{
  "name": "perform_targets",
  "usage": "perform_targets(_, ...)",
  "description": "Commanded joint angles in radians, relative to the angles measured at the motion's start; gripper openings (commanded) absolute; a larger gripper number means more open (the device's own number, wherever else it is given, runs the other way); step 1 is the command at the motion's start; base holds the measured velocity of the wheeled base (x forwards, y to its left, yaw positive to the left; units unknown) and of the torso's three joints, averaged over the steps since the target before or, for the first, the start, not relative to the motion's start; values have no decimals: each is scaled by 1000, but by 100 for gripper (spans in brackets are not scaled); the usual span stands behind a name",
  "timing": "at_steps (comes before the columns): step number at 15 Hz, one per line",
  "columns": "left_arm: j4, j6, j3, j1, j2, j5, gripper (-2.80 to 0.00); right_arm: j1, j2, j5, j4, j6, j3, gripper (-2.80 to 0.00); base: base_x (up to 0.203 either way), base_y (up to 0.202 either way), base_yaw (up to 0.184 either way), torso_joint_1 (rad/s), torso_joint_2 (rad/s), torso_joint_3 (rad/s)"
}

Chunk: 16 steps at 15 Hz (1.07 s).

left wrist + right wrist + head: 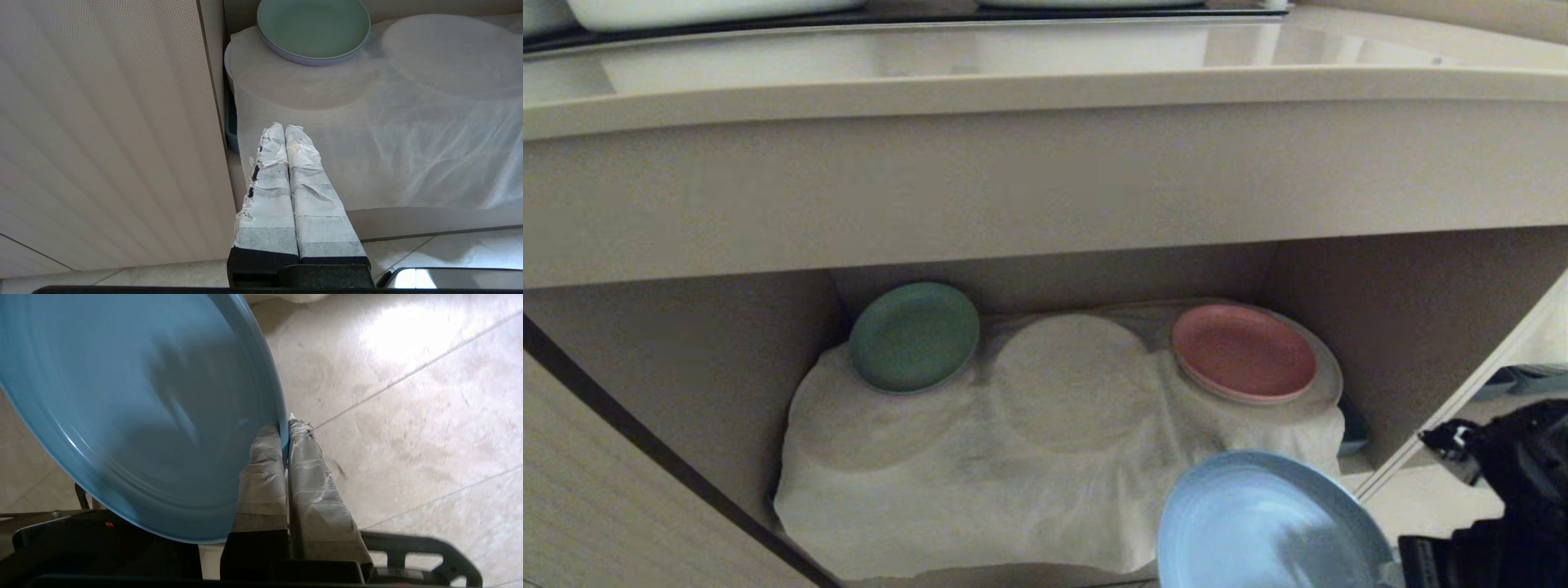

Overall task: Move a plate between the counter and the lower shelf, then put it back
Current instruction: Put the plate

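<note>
My right gripper [284,425] is shut on the rim of the light-blue plate [135,396]. In the head view the plate [1262,523] hangs tilted in front of the lower shelf's right front corner, off the wrinkled white cloth [980,482]. The lower shelf [1388,327] is a beige cubby under the counter [1013,90]. My left gripper [284,127] is shut and empty, parked low by the shelf's left wall, out of the head view.
On the cloth a green plate [915,336] sits at the back left and a pink plate [1243,353] at the back right, with round bumps between them. A beige cabinet panel [106,130] stands left of the shelf. Tiled floor [408,396] lies below the plate.
</note>
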State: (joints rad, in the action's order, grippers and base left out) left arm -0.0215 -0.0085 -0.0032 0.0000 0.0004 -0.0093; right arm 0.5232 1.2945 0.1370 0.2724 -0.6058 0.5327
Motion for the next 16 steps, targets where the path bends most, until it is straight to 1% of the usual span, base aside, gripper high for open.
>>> perform_targets(1, 0, -1, 0, 0, 0, 0, -280, -3, -65, 1, 27, -18, -29, -280, 0, 0, 0, 0, 0, 0)
perform_targets(4, 0, 0, 0, 0, 0, 0, -280, -4, -116, -2, 66, -38, -68, -280, 0, 0, 0, 0, 0, 0)
perform_targets(5, 0, 1, 0, 0, 0, 0, -280, -5, -127, -19, 70, -39, -75, -280, 0, 0, 0, 0, 0, 0)
perform_targets(8, 0, -1, 0, 0, 0, 0, -280, -5, -155, -53, 118, -83, -76, -280, 0, 0, 0, 0, 0, 0)
perform_targets(10, 0, -1, 0, 0, 0, 2, -280, -5, -162, -62, 132, -113, -83, -280, 0, 0, 0, 0, 0, 0)
perform_targets(16, 0, -1, 0, 0, 0, 0, -280, -4, -241, -70, 170, -117, -133, -280, 0, 0, 0, 0, 0, 0)
